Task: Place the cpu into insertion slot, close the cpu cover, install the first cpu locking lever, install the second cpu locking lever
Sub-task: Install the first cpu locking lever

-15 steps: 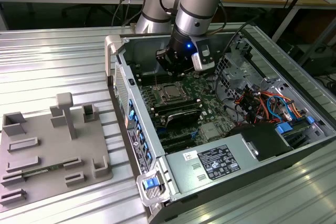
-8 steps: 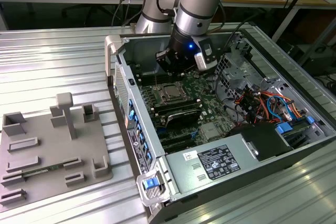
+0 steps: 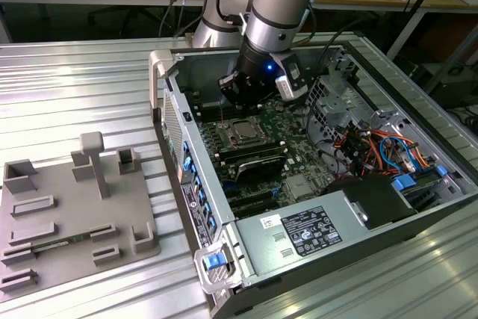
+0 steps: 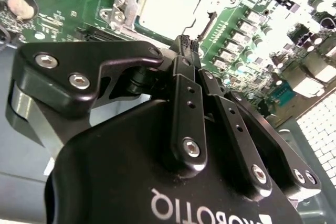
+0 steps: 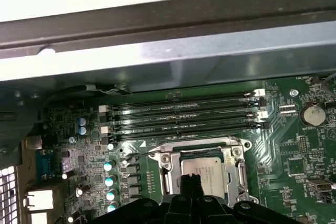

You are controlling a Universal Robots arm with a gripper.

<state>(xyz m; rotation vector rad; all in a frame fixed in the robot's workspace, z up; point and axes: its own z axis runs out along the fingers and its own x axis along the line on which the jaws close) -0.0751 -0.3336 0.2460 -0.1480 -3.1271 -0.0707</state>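
Ribbed metal bench (image 3: 75, 87), open computer case (image 3: 161, 65): gripper (image 3: 232, 105), tips pressed together, hovers with the seated cpu (image 3: 240, 132) at its 6 o'clock in the exterior view

The gripper (image 3: 240, 101) hangs inside the open computer case (image 3: 196, 177), close over the cpu (image 3: 243, 133) on the motherboard (image 3: 290, 126) (a grey fixture tray (image 3: 75, 214) lies at the exterior view's left).

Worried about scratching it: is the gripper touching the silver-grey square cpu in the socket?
Cannot tell. In the first wrist view the gripper overlaps the edge of the silver-grey square cpu, but neither contact nor a gap shows plainly.
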